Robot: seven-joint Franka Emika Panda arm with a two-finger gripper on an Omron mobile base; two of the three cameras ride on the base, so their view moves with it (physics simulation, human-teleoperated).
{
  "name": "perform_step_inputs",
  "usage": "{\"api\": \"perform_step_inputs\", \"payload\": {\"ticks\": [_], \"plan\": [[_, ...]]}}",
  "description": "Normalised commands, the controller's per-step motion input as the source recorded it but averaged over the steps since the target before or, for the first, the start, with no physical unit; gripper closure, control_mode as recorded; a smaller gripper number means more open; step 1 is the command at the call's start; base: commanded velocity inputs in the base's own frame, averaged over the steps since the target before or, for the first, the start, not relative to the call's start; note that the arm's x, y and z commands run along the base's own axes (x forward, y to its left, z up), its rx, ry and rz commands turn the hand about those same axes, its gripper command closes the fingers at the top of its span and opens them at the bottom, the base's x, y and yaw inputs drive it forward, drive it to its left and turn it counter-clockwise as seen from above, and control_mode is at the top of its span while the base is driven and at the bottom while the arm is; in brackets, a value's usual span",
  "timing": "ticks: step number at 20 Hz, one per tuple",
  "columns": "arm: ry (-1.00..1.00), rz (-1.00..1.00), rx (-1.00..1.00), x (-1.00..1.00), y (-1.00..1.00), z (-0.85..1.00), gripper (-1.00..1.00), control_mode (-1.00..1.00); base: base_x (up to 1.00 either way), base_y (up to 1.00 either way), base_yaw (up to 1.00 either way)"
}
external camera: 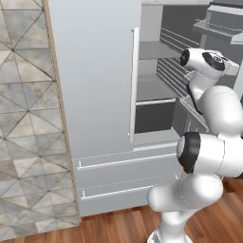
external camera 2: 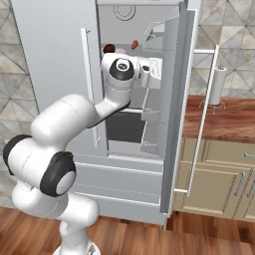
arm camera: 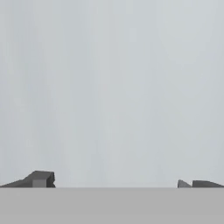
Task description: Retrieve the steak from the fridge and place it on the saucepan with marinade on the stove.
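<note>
Inside the fridge point(external camera 2: 55, 60), past its swung-open right door, my gripper point(arm camera: 116, 183) faces a blank pale grey wall, fingertips point(arm camera: 41, 179) set wide apart with nothing between them. On the upper shelf behind my wrist sits the steak point(external camera 2: 108, 48), just above the arm.

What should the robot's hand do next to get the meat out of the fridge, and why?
Probably reach up and deeper toward the steak, the dark red lump on the upper shelf. The fridge already has its right door open, and the gripper has its fingers spread wide with nothing between them, facing a plain grey surface, so it still has to line up with the meat.
</note>
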Motion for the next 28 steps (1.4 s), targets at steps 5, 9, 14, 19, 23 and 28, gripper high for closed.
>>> {"api": "perform_step_inputs", "payload": {"ticks": [5,9,14,19,23,28], "plan": [[0.01,0.00,0.00,-0.11,0.08,0.00,-1.00,-1.00,0.00,0.00,0.00],[0.00,0.04,0.00,-0.39,0.57,0.00,-1.00,-1.00,0.00,0.00,0.00],[0.01,0.13,-0.03,-0.39,0.86,0.00,-1.00,-1.00,0.00,0.00,0.00],[0.09,0.25,0.00,-0.25,0.90,0.00,-1.00,-1.00,0.00,0.00,0.00],[0.16,0.32,0.00,-0.15,0.72,0.00,-1.00,-1.00,0.00,0.00,0.00],[0.14,0.37,0.00,0.00,0.62,0.00,-1.00,-1.00,0.00,0.00,0.00]]}}
